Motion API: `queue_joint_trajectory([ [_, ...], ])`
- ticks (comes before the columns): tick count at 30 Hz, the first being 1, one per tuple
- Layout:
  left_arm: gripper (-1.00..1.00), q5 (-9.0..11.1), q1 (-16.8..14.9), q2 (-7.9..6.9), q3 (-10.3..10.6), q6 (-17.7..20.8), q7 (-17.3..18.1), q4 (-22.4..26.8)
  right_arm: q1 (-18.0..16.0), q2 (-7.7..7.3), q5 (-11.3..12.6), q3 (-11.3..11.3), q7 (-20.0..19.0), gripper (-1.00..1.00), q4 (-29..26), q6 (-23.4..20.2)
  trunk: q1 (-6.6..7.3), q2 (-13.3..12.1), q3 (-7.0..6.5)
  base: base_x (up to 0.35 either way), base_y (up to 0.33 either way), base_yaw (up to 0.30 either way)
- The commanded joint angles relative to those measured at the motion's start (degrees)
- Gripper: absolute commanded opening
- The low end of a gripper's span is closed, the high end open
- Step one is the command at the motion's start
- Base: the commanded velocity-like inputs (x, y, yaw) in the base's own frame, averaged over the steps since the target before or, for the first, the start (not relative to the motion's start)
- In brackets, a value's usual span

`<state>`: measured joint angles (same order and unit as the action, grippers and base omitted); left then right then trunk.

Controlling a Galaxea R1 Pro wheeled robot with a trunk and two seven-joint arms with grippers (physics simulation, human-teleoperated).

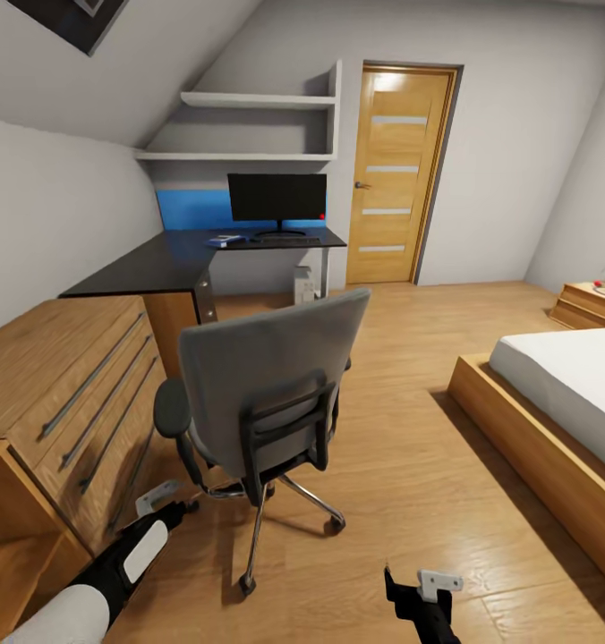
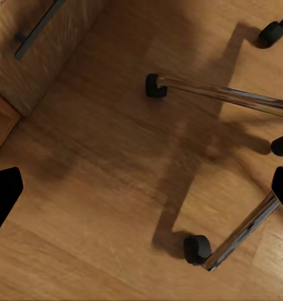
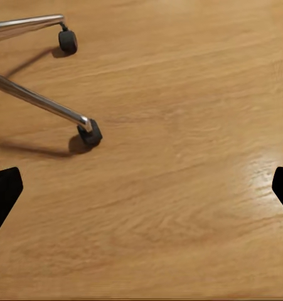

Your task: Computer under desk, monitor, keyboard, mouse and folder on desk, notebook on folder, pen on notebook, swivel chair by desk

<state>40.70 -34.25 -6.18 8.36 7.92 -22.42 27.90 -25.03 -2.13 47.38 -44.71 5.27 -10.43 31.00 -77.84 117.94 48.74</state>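
Observation:
The grey swivel chair stands in the middle of the floor with its back to me, and its seat is hidden behind the backrest. Beyond it is the black desk, carrying the monitor and the keyboard in front of it. A small blue item, too small to identify, lies left of the keyboard. The pale computer stands under the desk. My left gripper hangs open over the floor by the chair's wheeled legs. My right gripper is open above bare floor near a caster.
A light wooden chest with bar handles runs along the left wall, close to my left arm. A bed on a wooden frame fills the right side, with a nightstand behind it. A wooden door is at the back, right of the desk.

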Motion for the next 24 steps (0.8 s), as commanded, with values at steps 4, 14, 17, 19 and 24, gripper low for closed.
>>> queue_joint_trajectory([
  [4, 1.0, 0.5, 0.0, -3.2, -1.6, -2.7, -1.1, 0.0, 0.0, 0.25, -0.2, -0.3, 0.3, 1.0, 0.4, 0.4, -0.88, 1.6, 0.78, 0.0, 0.0, 0.0],
  [14, 1.0, -0.2, 0.0, -3.66, -7.2, -3.7, -0.1, -0.6, 0.0, 0.25, -0.3, -0.2, 0.3, 1.0, 0.5, 0.5, -1.1, 2.0, 0.96, 0.056, 0.0, 0.0],
  [17, 1.0, -0.2, 0.0, -3.66, -7.3, -3.6, 0.0, -0.7, 0.0, 0.25, -0.3, -0.2, 0.3, 1.0, 0.5, 0.5, -1.1, 2.0, 0.96, 0.251, 0.0, 0.0],
  [19, 1.0, -0.2, 0.0, -3.66, -7.2, -3.6, 0.0, -0.7, 0.0, 0.26, -0.3, -0.2, 0.3, 1.0, 0.5, 0.5, -1.1, 2.0, 0.96, 0.224, 0.0, 0.0],
  [24, 1.0, -0.2, 0.0, -3.66, -7.3, -3.6, 0.0, -0.7, 0.0, 0.28, -0.3, -0.3, 0.3, 1.0, 0.5, 0.5, -1.1, 2.0, 0.96, 0.255, -0.021, 0.0],
])
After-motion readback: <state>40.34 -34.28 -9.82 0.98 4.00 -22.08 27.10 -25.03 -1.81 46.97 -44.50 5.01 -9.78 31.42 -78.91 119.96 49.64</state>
